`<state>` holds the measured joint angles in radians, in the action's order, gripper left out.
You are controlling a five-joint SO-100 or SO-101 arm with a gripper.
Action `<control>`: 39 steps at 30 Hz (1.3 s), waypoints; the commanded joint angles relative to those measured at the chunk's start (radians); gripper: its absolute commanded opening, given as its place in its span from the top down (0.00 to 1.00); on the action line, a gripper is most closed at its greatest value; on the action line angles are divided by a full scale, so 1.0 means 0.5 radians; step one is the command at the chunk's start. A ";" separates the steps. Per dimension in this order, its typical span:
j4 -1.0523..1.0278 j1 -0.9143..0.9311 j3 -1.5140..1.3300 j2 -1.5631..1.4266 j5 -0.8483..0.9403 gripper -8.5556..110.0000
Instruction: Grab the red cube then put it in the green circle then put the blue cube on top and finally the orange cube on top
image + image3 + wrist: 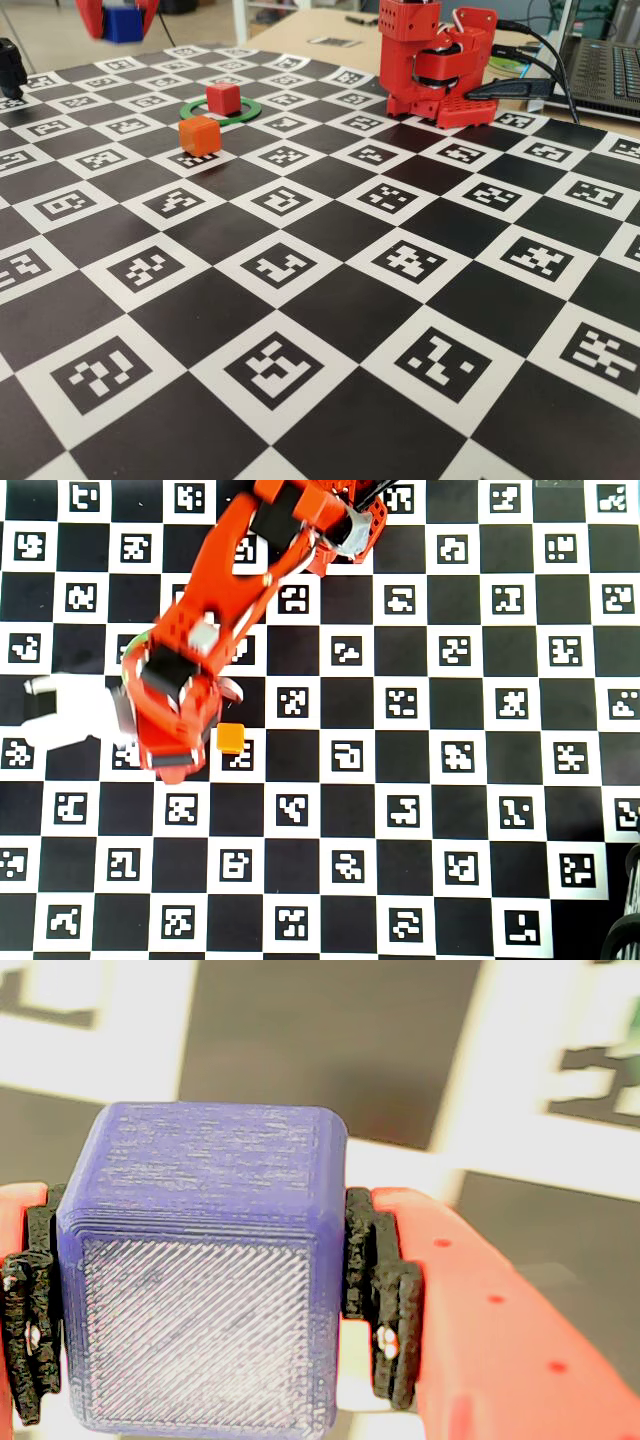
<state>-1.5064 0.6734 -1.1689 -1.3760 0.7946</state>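
Checkerboard mat (330,330) of black squares and white squares bearing fiducial markers, covering the work surface; beyond its far edge, a wooden tabletop (300,30), black cables (545,60), and a laptop (605,60).

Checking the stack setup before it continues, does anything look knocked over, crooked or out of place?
Nothing stands out. The red cube sits upright inside the green circle, the orange cube rests just outside it, and the blue cube is held squarely between the jaws.
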 commanded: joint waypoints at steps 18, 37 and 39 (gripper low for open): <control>0.592 0.592 -1.154 -0.595 0.337 0.89; 0.730 0.540 -1.341 -0.638 0.233 0.89; 0.746 0.531 -1.350 -0.644 0.255 0.89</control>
<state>-1.1505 0.9526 -1.8546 -1.5647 0.9112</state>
